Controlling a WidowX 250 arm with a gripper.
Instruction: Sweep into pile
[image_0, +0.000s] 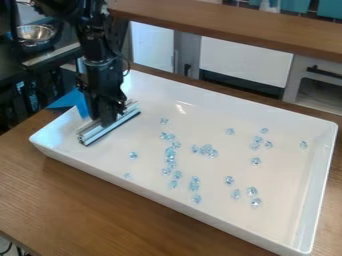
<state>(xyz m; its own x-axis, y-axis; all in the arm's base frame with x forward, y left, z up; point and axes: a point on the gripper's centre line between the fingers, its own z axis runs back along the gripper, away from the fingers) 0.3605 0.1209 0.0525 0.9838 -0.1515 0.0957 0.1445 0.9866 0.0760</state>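
shallow white tray (167, 198), rectangular, with raised walls all round, set at a slant on a wooden table (67, 200). on its floor lie the beads (204, 150), small, clear and tinged with blue, scattered over the middle and toward the right-hand wall. the densest group forms a loose, broken column near the center of the tray, running toward the near wall; a compact cluster lies just beside it. further beads lie singly or in small groups: several toward the right, one near the right-hand wall, and two apart from the rest on the left of the column, toward the near wall.

the gripper (103, 120) hangs down at the left end of the tray, its tip at a long, ribbed, silvery bar (119, 126). the bar lies within the tray at a slant, its nearer end toward the left-hand wall, apart from the beads. how far open the gripper stands cannot be told, nor whether it has firm hold of the bar. beside the arm, at the left-hand wall, is a blue piece (64, 101), partly hidden.

beyond the table, at upper left, a round metal bowl (35, 34) rests on a dark surface; its contents cannot be made out. behind the tray are pale cabinet fronts (247, 60) beneath a wooden ledge (234, 26).
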